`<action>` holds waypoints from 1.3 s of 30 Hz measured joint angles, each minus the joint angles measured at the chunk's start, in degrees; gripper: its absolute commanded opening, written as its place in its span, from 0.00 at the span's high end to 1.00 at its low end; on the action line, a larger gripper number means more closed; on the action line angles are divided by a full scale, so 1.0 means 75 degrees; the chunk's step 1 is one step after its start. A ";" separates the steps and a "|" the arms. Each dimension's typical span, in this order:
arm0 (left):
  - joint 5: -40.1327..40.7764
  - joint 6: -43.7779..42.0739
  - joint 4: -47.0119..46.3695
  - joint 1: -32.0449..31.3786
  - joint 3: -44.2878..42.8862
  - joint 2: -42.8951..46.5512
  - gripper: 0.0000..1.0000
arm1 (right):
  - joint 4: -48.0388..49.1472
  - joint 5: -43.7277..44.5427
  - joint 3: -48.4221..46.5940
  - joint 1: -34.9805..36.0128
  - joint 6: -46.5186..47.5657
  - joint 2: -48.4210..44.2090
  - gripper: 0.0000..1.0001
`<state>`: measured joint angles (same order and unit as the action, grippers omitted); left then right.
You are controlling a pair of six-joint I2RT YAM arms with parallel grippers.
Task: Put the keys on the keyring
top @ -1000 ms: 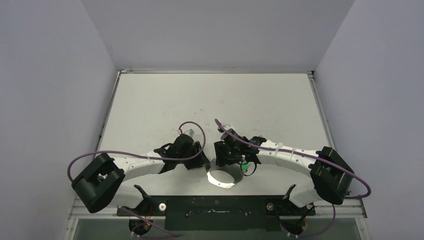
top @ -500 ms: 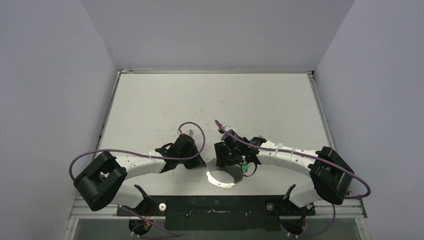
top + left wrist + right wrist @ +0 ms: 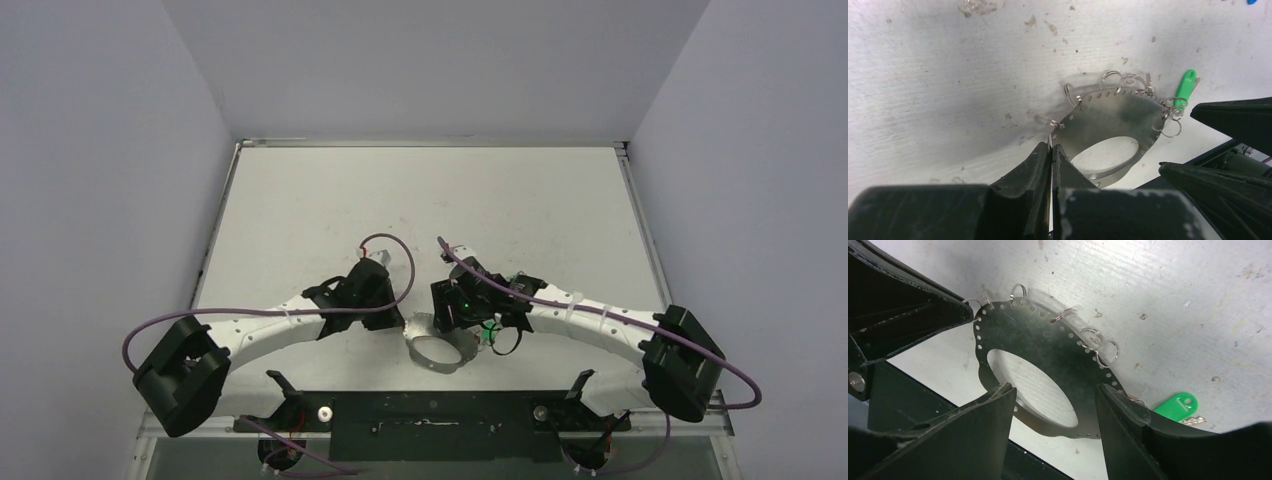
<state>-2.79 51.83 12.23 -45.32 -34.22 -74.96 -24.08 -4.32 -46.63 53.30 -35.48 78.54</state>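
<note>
The keyring (image 3: 437, 350) is a silver sheet-metal hoop with small wire loops along its rim, near the table's front edge. My left gripper (image 3: 1051, 147) is shut on its rim, and the hoop (image 3: 1113, 112) stands tilted off the table. My right gripper (image 3: 1055, 395) is open and empty, its jaws straddling the hoop (image 3: 1048, 347) just above it. A key with a green tag (image 3: 1184, 89) lies at the hoop's far rim among the loops; I cannot tell whether it is hooked on. It also shows beside my right finger (image 3: 1175, 406). No red-tagged key is in view.
The black base plate (image 3: 430, 410) of the arms runs just in front of the hoop. A blue speck (image 3: 1250, 1) sits at the top right edge of the left wrist view. Grey walls enclose the table on three sides.
My left gripper has closed on the hoop's rim. The hoop has shifted slightly left and away from the front edge. My right arm's elbow has swung out to the right.
</note>
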 measured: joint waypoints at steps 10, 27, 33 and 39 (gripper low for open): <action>0.0533 -0.1166 0.1087 0.0003 -0.0589 0.1160 1.00 | 0.0280 0.0370 0.0586 0.0000 0.0592 -0.1839 0.33; 0.0396 -0.3794 0.1906 0.0006 -0.2183 0.2678 1.00 | 0.1393 0.0895 0.1349 0.0000 0.2081 -0.4325 0.27; -0.0504 -0.4768 0.1789 0.0006 -0.2189 0.2771 1.00 | 0.2049 -0.0032 0.1638 0.0000 0.3159 -0.4433 0.27; -0.1536 -0.5520 0.1510 0.0006 -0.2157 0.2702 1.00 | 0.2996 -0.1122 0.2081 0.0000 0.4348 -0.4572 0.37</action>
<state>-14.31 10.44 23.55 -45.28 -50.39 -54.70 -1.61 -12.73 -31.03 53.30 -2.87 44.25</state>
